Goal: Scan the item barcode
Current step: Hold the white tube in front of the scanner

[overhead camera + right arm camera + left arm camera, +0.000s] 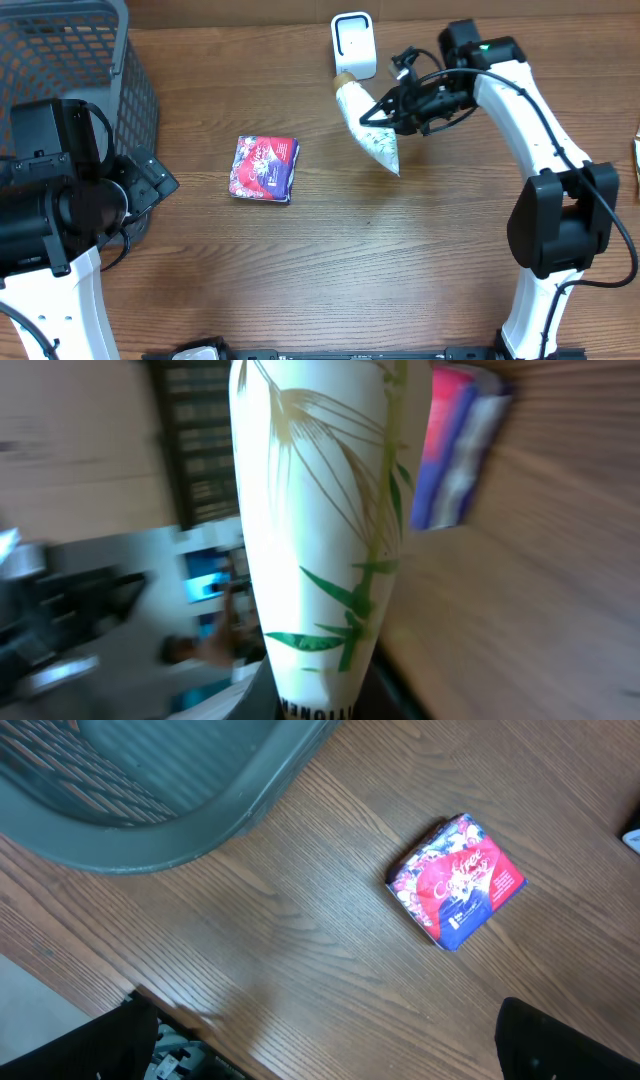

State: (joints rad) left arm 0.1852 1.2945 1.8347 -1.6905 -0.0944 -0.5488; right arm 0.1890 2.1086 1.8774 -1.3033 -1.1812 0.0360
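Overhead: right gripper [381, 114] clamped on the tube [377, 147], cap end just beside the scanner [354, 45]. Left wrist: left gripper [335, 1045] spread wide, empty, far from the scanner. Right wrist: the tube's leafy side shows; I'd roll it until the barcode faces the scanner.

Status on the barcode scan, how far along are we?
Done: the right hand is shut on the white tube, lifted off the table. In hand: the tube is tilted with its cap end close to the white scanner. Left: no sign of a read shows; the red packet lies untouched mid-table, and the open left hand by the basket holds nothing.
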